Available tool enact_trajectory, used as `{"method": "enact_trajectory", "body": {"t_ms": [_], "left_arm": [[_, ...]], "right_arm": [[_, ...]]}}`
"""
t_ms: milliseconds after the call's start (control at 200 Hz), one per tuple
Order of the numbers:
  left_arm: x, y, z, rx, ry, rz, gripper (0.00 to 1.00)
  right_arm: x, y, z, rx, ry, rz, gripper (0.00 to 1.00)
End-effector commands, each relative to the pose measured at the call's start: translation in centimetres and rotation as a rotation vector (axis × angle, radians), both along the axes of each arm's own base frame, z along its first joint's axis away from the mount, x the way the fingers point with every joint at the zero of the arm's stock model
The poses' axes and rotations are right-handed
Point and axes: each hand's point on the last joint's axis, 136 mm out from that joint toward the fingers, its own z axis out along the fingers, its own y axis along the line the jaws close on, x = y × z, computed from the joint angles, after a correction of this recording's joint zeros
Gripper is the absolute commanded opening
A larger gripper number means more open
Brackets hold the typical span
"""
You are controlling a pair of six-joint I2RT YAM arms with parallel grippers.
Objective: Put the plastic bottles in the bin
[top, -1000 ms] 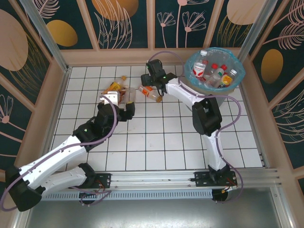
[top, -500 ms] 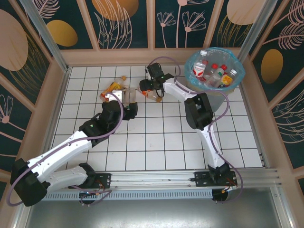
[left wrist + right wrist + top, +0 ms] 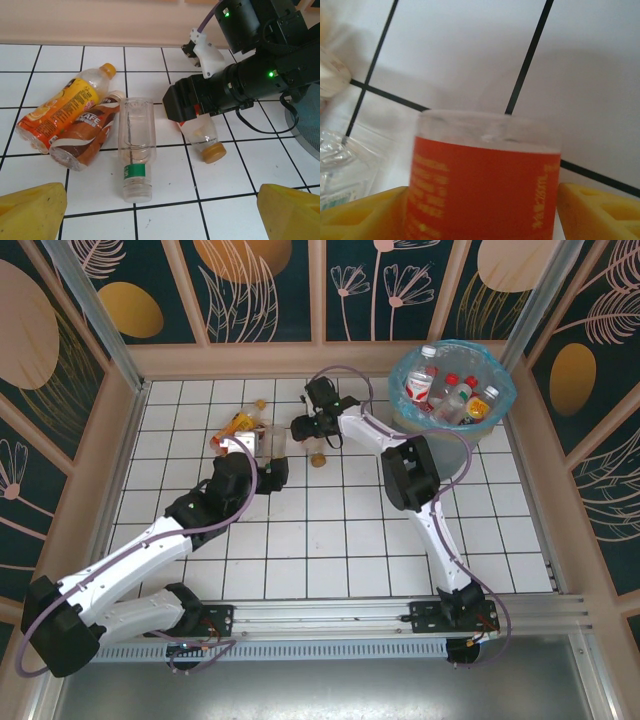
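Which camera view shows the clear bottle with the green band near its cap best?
The left wrist view: the clear bottle lies whole and sharp there, cap end toward the camera, green band plain. The top external view shows the same bottle small and without detail.

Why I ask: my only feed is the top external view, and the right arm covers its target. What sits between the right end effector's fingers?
Observer: A bottle with an orange-red label, lying flat; a yellow finger flanks each side.
Operator: Lifted yet?
Observer: No; the left wrist view shows its tan cap resting on the tile.
Operator: What faces the left end effector?
Observer: A clear bottle with a green band, lying neck toward that open end effector.
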Motion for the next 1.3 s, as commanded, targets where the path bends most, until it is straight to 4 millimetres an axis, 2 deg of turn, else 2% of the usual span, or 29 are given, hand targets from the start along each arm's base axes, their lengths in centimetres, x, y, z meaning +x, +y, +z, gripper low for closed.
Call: {"method": "enact_trajectory", "body": {"t_ms": [0, 105, 210, 370, 500, 606, 716, 761, 781, 836, 946, 1021, 1046, 1056, 1071, 1211, 1296], "left_arm": [[0.0, 0.1, 0.8, -0.026, -0.024, -0.004, 0.97], [0.0, 0.2, 1.1, -0.032, -0.029, -0.004, 0.97], [-0.2, 0.3, 1.7, -0.043, -0.041, -0.004, 0.98], [-0.2, -0.1, 2.8, -0.054, -0.051, -0.027, 0.98], [-0.5, -1.1, 4.6, -0.099, -0.062, -0.075, 0.97], [-0.6, -2.2, 6.6, -0.151, -0.087, -0.128, 0.97], [-0.8, -4.0, 7.9, -0.183, -0.089, -0.215, 0.96], [-1.0, -5.0, 7.5, -0.188, -0.066, -0.264, 0.95], [-1.1, -5.5, 8.7, -0.210, -0.082, -0.290, 0.95], [-1.5, -7.1, 9.4, -0.248, -0.075, -0.368, 0.93], [-2.5, -10.1, 10.5, -0.326, -0.056, -0.521, 0.90], [-3.0, -11.9, 11.0, -0.351, -0.048, -0.598, 0.89], [-3.2, -12.6, 11.1, -0.354, -0.047, -0.622, 0.89], [-3.3, -12.8, 11.1, -0.354, -0.046, -0.631, 0.88], [-3.4, -13.1, 11.2, -0.354, -0.046, -0.645, 0.89], [-3.4, -15.8, 11.9, -0.350, -0.044, -0.738, 0.88], [-2.8, -16.5, 12.1, -0.334, -0.047, -0.744, 0.88]], "right_arm": [[-0.4, 0.7, 0.8, 0.001, 0.017, 0.025, 0.70], [-0.3, 1.0, 2.6, 0.017, 0.005, 0.024, 0.62], [-0.2, 1.2, 6.3, 0.026, -0.047, 0.015, 0.58], [-1.1, 1.4, 14.9, 0.071, -0.174, 0.006, 0.55], [-3.1, 0.9, 23.8, 0.115, -0.328, 0.008, 0.53], [-4.1, -1.9, 31.0, 0.115, -0.483, -0.062, 0.50], [-5.3, -6.9, 38.2, 0.062, -0.678, -0.191, 0.48], [-5.9, -9.1, 40.5, 0.027, -0.754, -0.246, 0.48], [-6.1, -10.0, 41.5, 0.009, -0.789, -0.270, 0.48], [-6.9, -12.8, 43.8, -0.029, -0.876, -0.342, 0.48], [-8.5, -18.1, 46.8, -0.063, -0.997, -0.460, 0.46], [-9.5, -22.1, 47.6, -0.075, -1.049, -0.552, 0.45], [-10.1, -22.7, 47.8, -0.065, -1.061, -0.566, 0.45], [-10.3, -24.1, 48.3, -0.066, -1.073, -0.597, 0.45], [-10.5, -25.1, 48.5, -0.065, -1.081, -0.620, 0.45], [-12.5, -31.2, 47.3, -0.077, -1.119, -0.750, 0.44], [-13.4, -33.4, 46.0, -0.077, -1.129, -0.798, 0.44]]}}
